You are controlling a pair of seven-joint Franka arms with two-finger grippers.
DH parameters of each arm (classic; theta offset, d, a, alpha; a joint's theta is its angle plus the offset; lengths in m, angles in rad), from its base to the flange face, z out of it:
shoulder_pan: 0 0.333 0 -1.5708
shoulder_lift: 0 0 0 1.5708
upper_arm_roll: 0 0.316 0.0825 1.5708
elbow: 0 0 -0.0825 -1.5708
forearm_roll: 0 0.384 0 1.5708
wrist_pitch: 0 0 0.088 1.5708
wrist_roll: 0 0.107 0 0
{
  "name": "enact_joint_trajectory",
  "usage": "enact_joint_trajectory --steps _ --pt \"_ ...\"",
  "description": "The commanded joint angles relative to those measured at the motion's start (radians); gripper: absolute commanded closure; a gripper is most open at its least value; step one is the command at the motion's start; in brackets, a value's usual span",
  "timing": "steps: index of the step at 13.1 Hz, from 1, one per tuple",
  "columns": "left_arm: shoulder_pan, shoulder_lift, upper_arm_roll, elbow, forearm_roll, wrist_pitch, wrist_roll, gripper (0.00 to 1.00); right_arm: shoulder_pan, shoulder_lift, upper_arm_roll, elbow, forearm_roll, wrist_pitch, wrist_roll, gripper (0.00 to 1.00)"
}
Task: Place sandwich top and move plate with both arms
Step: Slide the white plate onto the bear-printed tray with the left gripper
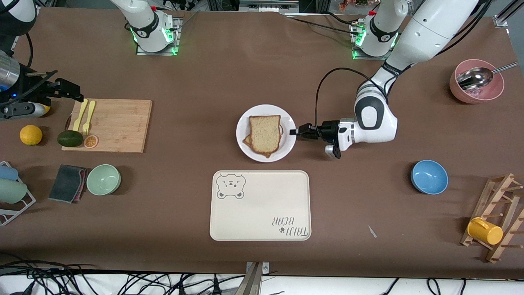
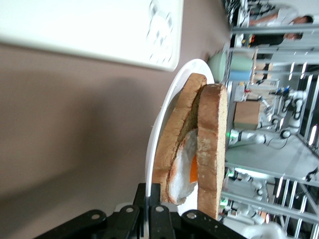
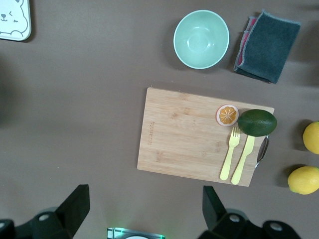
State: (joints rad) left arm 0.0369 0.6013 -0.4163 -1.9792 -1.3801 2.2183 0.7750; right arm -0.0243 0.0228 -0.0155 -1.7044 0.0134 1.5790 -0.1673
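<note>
A speckled, dark-crusted sandwich top [image 1: 265, 133] lies on a round white plate [image 1: 245, 141], whose rim the left gripper [image 1: 295, 132] pinches, while the right gripper [image 3: 144, 208] waits, fingers spread, over a wooden board [image 3: 184, 137].

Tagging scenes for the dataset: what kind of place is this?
Most likely a robotics lab with a mock kitchen tabletop: two bench-mounted arms, loose cables along the table edge, and food props such as the plate with a sandwich and a cutting board.

"TAIJI BEAR" upside down on cream tray [image 1: 262, 205], by paw print mark.
</note>
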Motion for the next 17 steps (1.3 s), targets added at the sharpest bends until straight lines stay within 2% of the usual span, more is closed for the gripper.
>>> enact_joint_trajectory --steps 1,3,6,9,11,12,15,17 --pt "-0.018 0.093 0.002 0.170 -0.030 -0.006 -0.069 1.00 -0.008 0.016 0.008 0.032 -0.017 -0.028 0.008 0.00" --pt "-0.057 0.161 0.020 0.284 -0.027 -0.005 -0.124 1.00 -0.008 0.016 0.008 0.034 -0.017 -0.028 0.008 0.00" --pt "-0.132 0.254 0.100 0.437 -0.027 -0.005 -0.149 1.00 -0.008 0.017 0.008 0.034 -0.017 -0.030 0.006 0.00" --pt "-0.231 0.359 0.230 0.609 -0.024 -0.006 -0.255 1.00 -0.006 0.016 0.009 0.034 -0.021 -0.031 0.008 0.00" --pt "-0.297 0.419 0.327 0.713 -0.024 -0.006 -0.339 1.00 -0.005 0.016 0.011 0.035 -0.070 -0.028 0.067 0.00" --pt "-0.311 0.432 0.349 0.730 -0.025 -0.006 -0.345 1.00 -0.005 0.016 0.011 0.037 -0.069 -0.027 0.095 0.00" --pt "-0.311 0.453 0.349 0.749 -0.031 -0.006 -0.349 1.00 0.004 0.016 0.014 0.051 -0.061 -0.019 0.289 0.00" --pt "-0.310 0.472 0.349 0.772 -0.034 -0.005 -0.345 1.00 0.007 0.026 0.019 0.077 -0.061 -0.008 0.322 0.00"
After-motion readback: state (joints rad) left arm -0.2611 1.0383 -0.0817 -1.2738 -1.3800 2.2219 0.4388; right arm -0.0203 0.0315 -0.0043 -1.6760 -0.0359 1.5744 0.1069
